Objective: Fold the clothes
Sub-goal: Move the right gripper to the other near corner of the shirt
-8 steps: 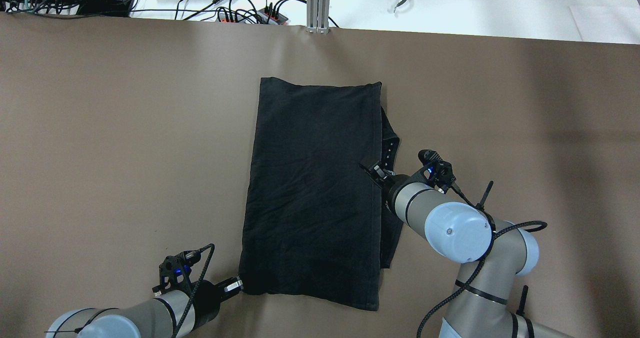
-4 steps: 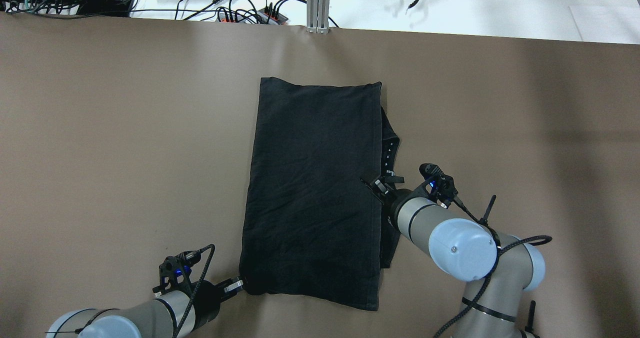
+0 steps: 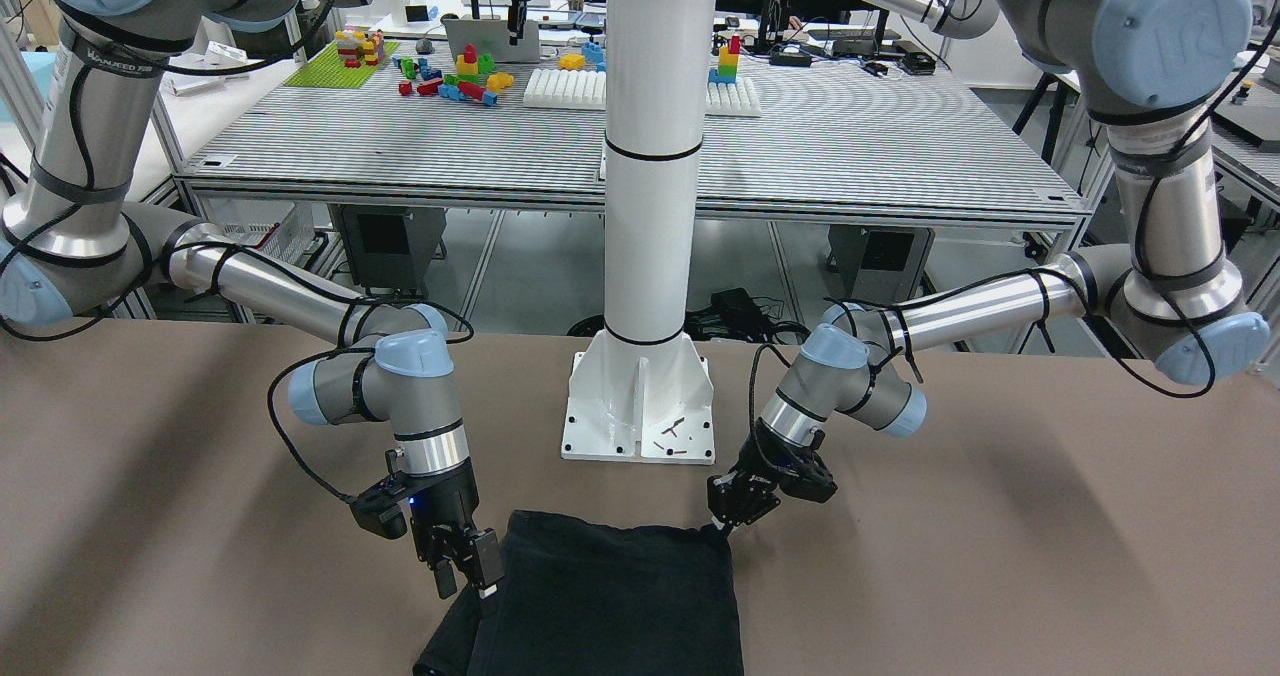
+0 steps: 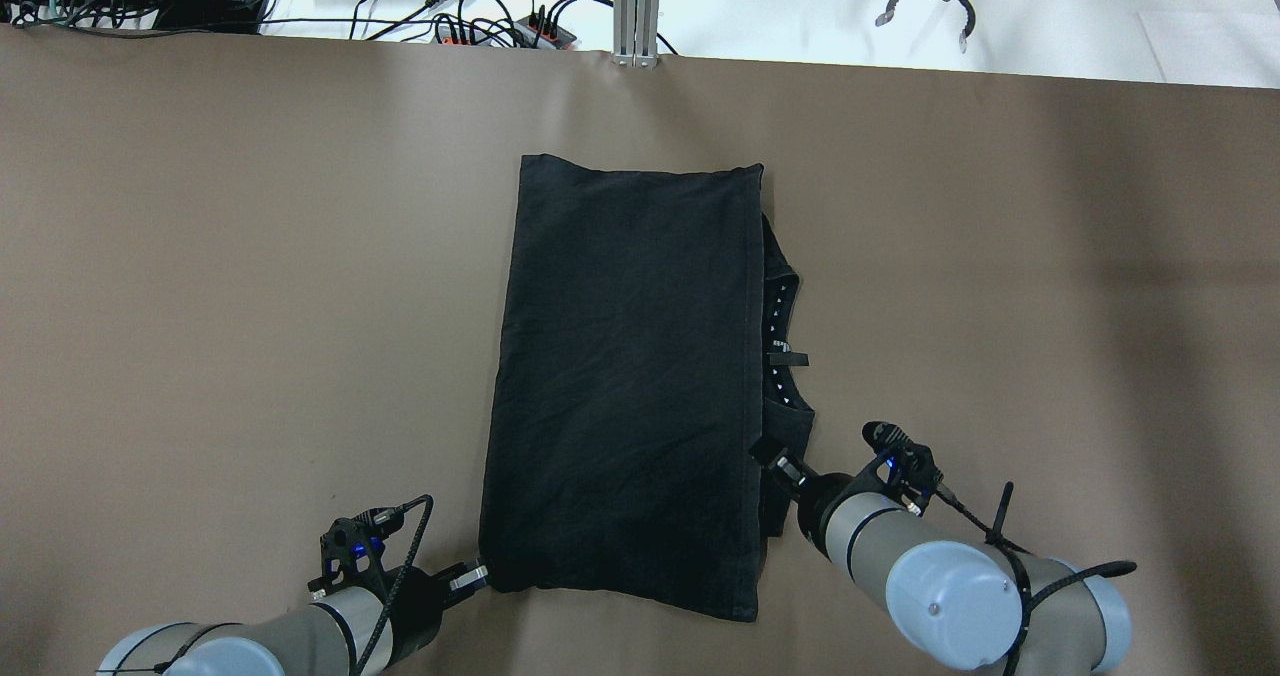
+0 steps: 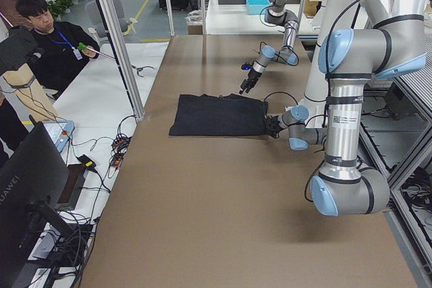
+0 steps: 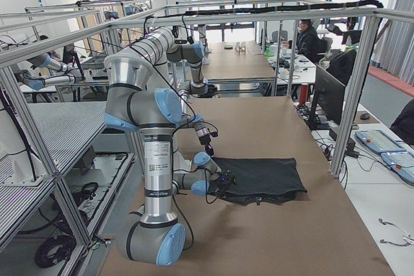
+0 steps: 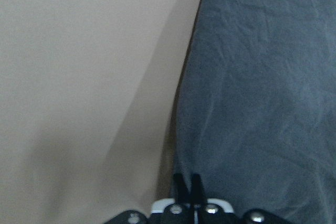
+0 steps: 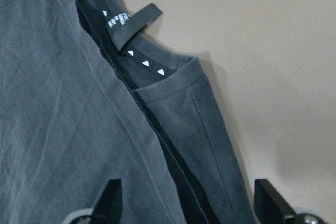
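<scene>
At the centre of the overhead view, the clothes (image 4: 620, 386) lay flat on the brown table (image 4: 250, 306). They made a tall black rectangle, folded over, and there was the collar (image 4: 785, 356) peeking out along the right edge! Its label (image 8: 134, 24) and a row of little white triangles were showing.

Down at the lower left of that frame, the left gripper (image 4: 478, 576) sat low, right at the fabric's bottom-left corner, touching it. At the bottom edge of its wrist view, its fingers (image 7: 179, 184) were pressed together on the very edge of the cloth. Whether any fabric was caught between them, I couldn't tell.

Over at the lower right, the right gripper (image 4: 772, 456) hung just beside the cloth's right edge, below the collar, and it was spread wide. Its wrist view had one finger in the bottom left corner and the other in the bottom right, with only the folded layers lying beneath the gap.

In the front view, the white pole (image 3: 650, 156) stood at centre above the cloth. An arm reached down on either side, the spread gripper at lower left and the closed one to the right.
</scene>
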Tool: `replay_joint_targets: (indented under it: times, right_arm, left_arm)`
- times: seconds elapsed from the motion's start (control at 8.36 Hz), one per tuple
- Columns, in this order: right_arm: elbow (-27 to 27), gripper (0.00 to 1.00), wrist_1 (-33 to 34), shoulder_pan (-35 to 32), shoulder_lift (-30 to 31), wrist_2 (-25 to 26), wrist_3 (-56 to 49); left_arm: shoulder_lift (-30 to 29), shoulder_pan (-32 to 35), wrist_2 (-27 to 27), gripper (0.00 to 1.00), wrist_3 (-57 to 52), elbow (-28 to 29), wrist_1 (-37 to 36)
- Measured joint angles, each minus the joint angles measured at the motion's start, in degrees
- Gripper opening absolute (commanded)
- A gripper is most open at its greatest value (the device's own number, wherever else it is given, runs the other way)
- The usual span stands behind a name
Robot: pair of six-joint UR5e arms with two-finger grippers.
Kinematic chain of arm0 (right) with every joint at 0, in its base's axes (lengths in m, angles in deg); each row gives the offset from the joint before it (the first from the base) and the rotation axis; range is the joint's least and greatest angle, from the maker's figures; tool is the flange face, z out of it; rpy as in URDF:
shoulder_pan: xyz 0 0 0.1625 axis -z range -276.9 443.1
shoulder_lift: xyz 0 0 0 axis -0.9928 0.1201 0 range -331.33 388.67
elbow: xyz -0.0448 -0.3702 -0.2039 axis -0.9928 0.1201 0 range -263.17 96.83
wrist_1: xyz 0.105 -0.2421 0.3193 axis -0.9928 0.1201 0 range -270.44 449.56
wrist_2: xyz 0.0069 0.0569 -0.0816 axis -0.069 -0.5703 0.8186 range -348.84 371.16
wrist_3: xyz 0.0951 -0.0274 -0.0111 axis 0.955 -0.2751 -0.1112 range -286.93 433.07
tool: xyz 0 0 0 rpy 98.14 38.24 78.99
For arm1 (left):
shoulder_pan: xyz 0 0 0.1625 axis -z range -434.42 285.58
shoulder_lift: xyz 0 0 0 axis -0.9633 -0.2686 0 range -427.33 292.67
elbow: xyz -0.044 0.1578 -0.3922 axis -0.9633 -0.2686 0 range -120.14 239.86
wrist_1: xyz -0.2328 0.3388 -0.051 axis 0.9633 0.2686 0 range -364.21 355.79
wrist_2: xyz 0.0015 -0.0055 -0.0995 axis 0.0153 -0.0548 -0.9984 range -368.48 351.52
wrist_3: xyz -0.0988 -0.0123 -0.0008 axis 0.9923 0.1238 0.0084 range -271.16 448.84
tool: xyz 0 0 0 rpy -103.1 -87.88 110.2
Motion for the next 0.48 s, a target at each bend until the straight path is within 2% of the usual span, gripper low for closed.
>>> replay_joint_targets:
  times: [0.24, 0.48]
  right_arm:
    - [0.1, 0.89, 2.9, 4.5, -0.3, 4.0, 2.1]
    - [0.3, 0.86, 5.1, 6.5, -1.5, 5.8, 3.9]
  left_arm:
    - [0.0, -0.2, 0.1, 0.0, 0.0, 0.1, 0.0]
    - [0.0, -0.2, 0.1, 0.0, 0.0, 0.1, 0.0]
